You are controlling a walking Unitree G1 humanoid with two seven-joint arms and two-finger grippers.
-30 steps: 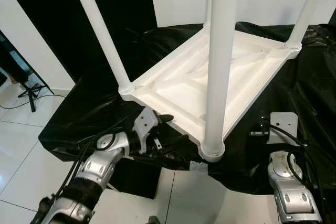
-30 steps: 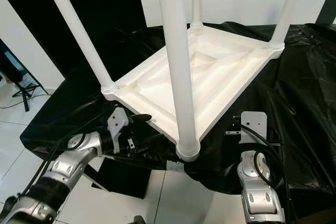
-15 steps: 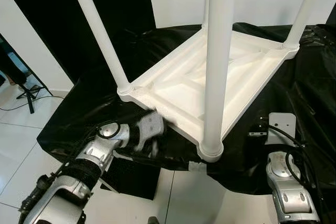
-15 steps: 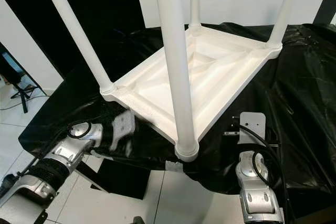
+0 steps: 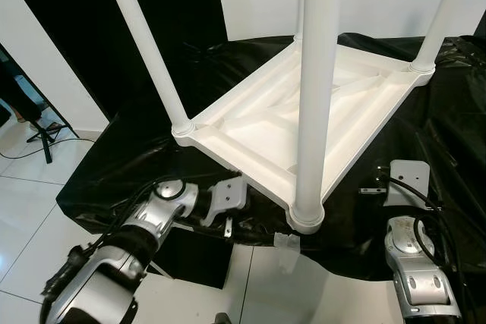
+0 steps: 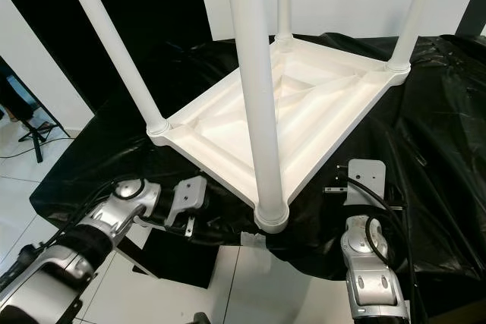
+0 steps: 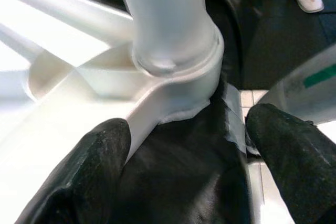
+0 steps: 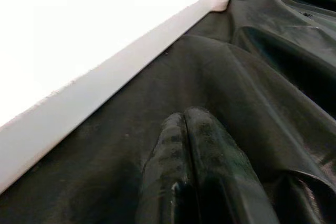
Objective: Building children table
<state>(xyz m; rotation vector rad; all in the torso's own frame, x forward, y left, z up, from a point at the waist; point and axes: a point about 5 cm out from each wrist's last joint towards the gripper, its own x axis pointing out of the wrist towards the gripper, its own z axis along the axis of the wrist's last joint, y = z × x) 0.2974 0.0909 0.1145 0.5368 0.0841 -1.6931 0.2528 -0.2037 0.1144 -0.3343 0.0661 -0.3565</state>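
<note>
Table: upside down on black sheet, frame centre.
Left gripper: spread, lower left, facing near leg.
Right gripper: pressed together, lower right, on sheet.

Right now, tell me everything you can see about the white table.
The white table lies upside down on a surface draped in black plastic sheet, its four round legs pointing up from collared sockets at the corners. It looks like smooth moulded plastic, and the underside shows raised ribs running diagonally inside a rim. The nearest corner hangs at the sheet's front edge, by a strip of tape. The left gripper sits open just left of that corner; the right gripper rests shut on the sheet beside the table's edge.
</note>
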